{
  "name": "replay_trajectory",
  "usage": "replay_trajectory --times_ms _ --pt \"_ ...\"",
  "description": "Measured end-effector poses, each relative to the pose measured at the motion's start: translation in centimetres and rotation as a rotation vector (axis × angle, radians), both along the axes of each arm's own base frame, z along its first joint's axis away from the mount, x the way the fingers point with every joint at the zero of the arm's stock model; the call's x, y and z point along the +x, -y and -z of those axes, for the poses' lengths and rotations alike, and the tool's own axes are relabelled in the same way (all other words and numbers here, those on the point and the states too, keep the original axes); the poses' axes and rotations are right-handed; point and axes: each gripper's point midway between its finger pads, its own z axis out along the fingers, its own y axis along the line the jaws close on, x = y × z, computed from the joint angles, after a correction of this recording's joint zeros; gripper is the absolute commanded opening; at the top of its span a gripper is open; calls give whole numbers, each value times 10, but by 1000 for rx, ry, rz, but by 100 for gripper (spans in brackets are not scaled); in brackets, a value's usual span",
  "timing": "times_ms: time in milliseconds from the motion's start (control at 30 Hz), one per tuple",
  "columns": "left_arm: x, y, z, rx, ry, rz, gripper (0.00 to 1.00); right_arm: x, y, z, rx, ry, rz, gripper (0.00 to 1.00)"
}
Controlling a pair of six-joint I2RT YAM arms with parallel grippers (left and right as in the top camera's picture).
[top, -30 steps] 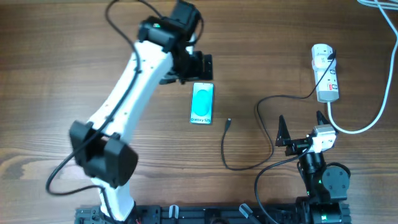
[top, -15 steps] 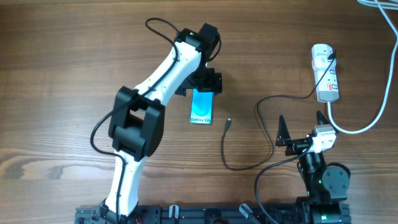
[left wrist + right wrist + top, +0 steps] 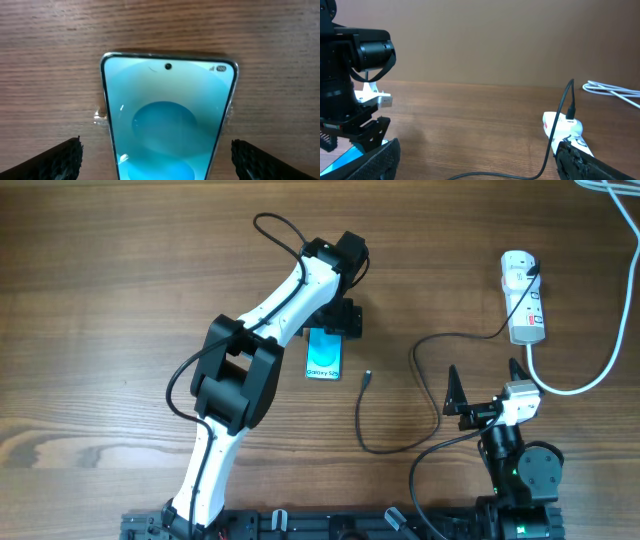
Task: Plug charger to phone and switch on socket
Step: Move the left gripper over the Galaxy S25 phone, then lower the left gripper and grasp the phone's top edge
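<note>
The left fingers [image 3: 62, 160] are hanging wide apart, one on each side of the phone [image 3: 167, 120], clamping nothing. The right fingers [image 3: 452, 388] are also sitting wide apart and empty. The phone is lying flat on the worktop [image 3: 100, 300], cyan screen glowing upward, with the charger [image 3: 367, 378] tip lying just right of it, not touching, and the socket [image 3: 522, 310] well away.

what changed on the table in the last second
The left hand swung right to the flat turquoise-screened phone; its open fingers now flank the phone's far end, nothing gripped. The phone, thin black charger cable, white power strip and right hand stayed put.
</note>
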Motion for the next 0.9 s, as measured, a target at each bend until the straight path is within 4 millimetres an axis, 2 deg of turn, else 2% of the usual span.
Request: replay_trajectory --times_ms 133,233,300,633,900 --pt "4 6 2 -3 31 4 100 0 0 0 0 0 0 100" --pt "-5 7 16 3 13 13 100 0 0 0 0 0 0 100" --pt "-5 9 18 -15 27 9 100 0 0 0 0 0 0 100" --pt "-10 7 19 -24 27 -10 100 0 0 0 0 0 0 100" --pt "-17 5 19 -18 -1 85 100 0 0 0 0 0 0 100"
